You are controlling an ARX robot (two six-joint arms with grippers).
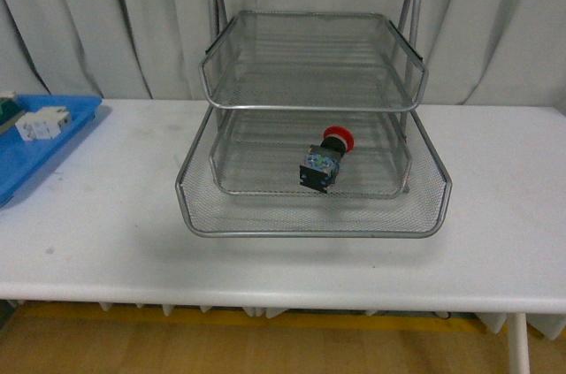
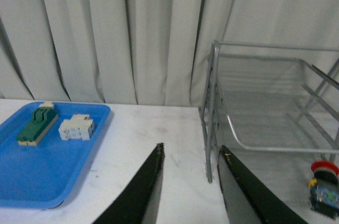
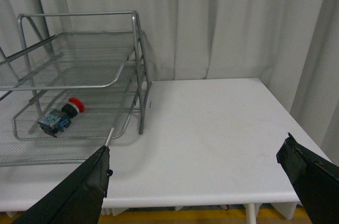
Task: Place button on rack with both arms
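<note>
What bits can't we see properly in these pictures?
- Front view: the blue tray and the green part on it are cut off by the left edge.
- Front view: the white part is too small to read any writing on it.
- Left wrist view: the rack runs off the picture's edge.
- Left wrist view: the button is blurry, so its body's details don't show.

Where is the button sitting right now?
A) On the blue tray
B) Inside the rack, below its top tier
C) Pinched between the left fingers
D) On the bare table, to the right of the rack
B: the front view shows the button lying on its side on the mesh inside the rack, under the top tier, with nothing gripping it.
</note>
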